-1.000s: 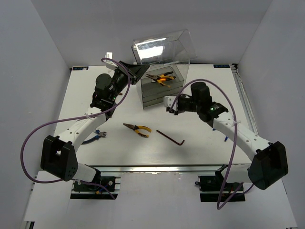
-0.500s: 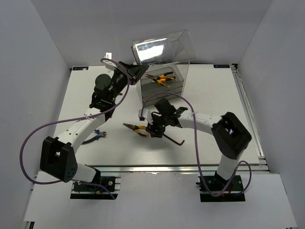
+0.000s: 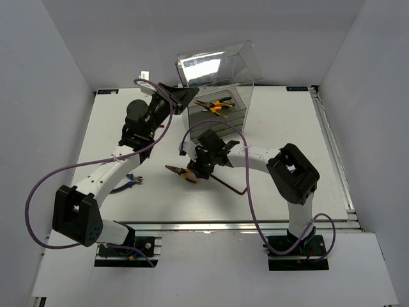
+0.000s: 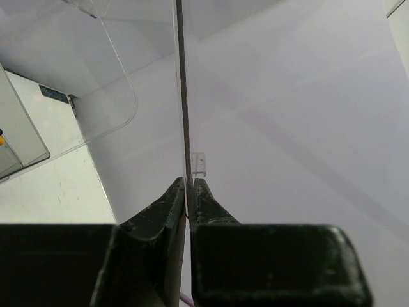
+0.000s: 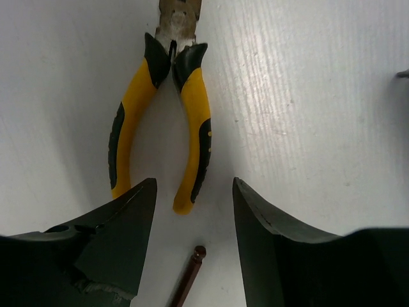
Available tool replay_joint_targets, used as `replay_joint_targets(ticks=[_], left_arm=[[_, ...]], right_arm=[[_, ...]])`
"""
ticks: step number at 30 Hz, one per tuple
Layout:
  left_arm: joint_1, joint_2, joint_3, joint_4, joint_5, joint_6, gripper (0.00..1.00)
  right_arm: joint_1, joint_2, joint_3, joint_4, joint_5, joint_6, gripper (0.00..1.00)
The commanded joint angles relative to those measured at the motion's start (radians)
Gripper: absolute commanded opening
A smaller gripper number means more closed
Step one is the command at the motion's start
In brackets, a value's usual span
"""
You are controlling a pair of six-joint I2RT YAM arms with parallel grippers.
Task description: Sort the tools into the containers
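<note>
Right pincer (image 5: 193, 183) hangs open over the yellow-handled pliers (image 5: 195, 121), flat on the desk (image 5: 307, 96) at 7 o'clock from the cabinet (image 3: 217, 121). Only the handle tips lie between its jaws, so closing may flick them away. Left pincer (image 4: 190, 192) clamps the clear lid (image 4: 181, 96); a slip would drop it.

- The clear, smoky cabinet (image 3: 223, 125) stands near the middle of the tabletop's far edge. Its rounded clear lid (image 3: 217, 64) is raised, leaving the top drawer uncovered.
- Orange-and-yellow-handled pliers (image 3: 216, 104) lie flat in that top drawer.
- Yellow-and-black-handled pliers (image 5: 194, 112) lie flat near the tabletop's centre, handles slightly apart.
- A thin dark L-shaped hex key (image 3: 233, 187) lies just right of them.
- A blue-handled tool (image 3: 134, 181) lies nearer the left edge, mostly in view.
</note>
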Motion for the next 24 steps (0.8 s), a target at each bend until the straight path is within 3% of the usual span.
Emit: replay_joint_targets(ticks=[1, 7, 14, 15, 24], left_arm=[[0.000, -0.069, 0.014, 0.049, -0.004, 0.018, 0.16], [0.000, -0.063, 0.023, 0.045, -0.001, 0.018, 0.16], [0.001, -0.055, 0.021, 0.054, -0.001, 0.017, 0.16], [0.001, -0.055, 0.020, 0.056, -0.001, 0.015, 0.16], [0.001, -0.058, 0.023, 0.056, 0.002, 0.020, 0.16]], right_arm=[[0.026, 0.021, 0.021, 0.048, 0.042, 0.046, 0.57], [0.034, 0.053, 0.017, 0.075, 0.111, 0.054, 0.50], [0.034, 0.036, -0.017, 0.070, 0.082, 0.029, 0.03], [0.032, 0.016, -0.024, 0.073, 0.077, 0.026, 0.00], [0.012, -0.254, -0.041, 0.043, -0.041, -0.032, 0.00]])
